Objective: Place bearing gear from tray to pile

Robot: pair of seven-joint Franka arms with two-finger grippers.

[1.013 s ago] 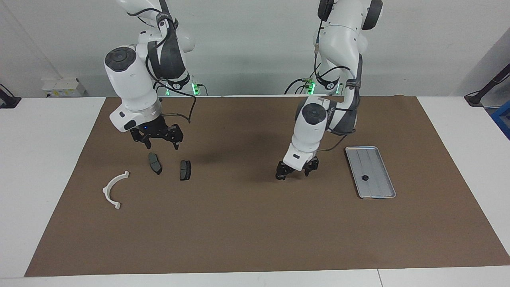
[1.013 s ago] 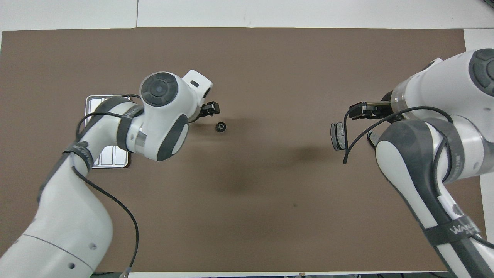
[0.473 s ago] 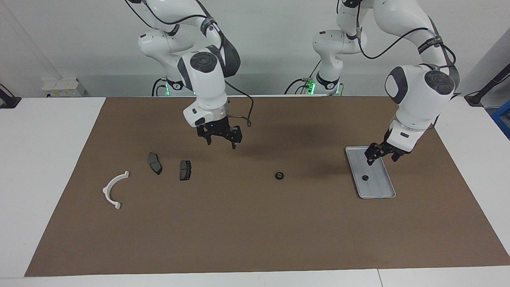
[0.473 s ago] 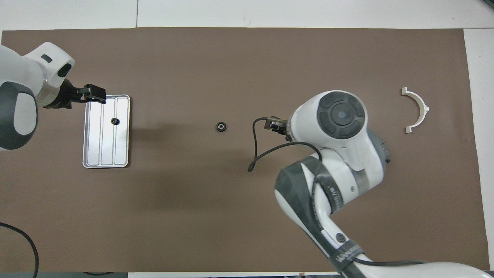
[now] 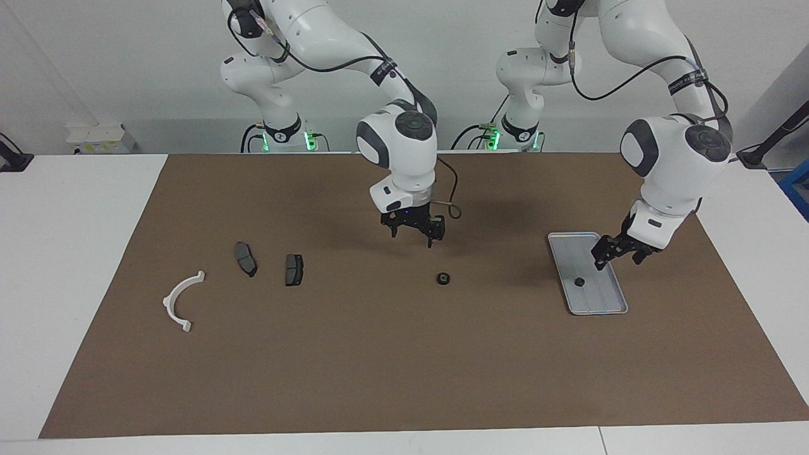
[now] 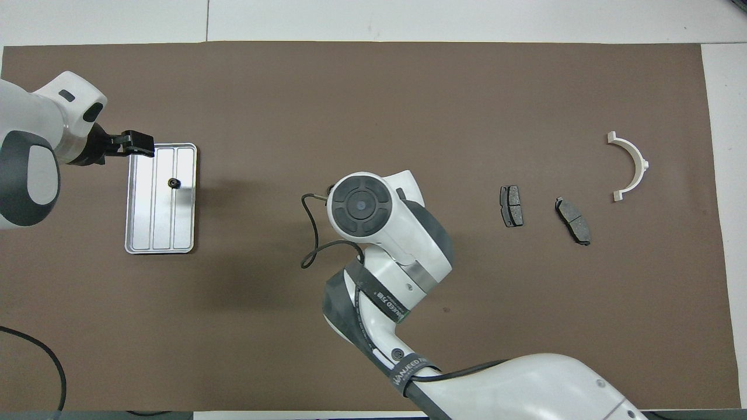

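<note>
Gear (image 5: 444,278) number one lies on the brown mat (image 5: 404,354) just below my right claw (image 5: 412,231), which hangs in the air with its fingers apart and empty. From above, my own wrist hides that gear. Nothing lies between claw and gear. Out toward my right arm's end of the table sits the pile: two dark brake pads (image 5: 294,269) (image 5: 245,258) side by side, then the white curved bracket (image 5: 180,301) past them, all well apart from the gear. Toward my other end, my left claw (image 5: 618,251) hovers open over the tray (image 5: 572,243) rim. A second small gear (image 5: 578,282) rests on the tray, near that claw.
</note>
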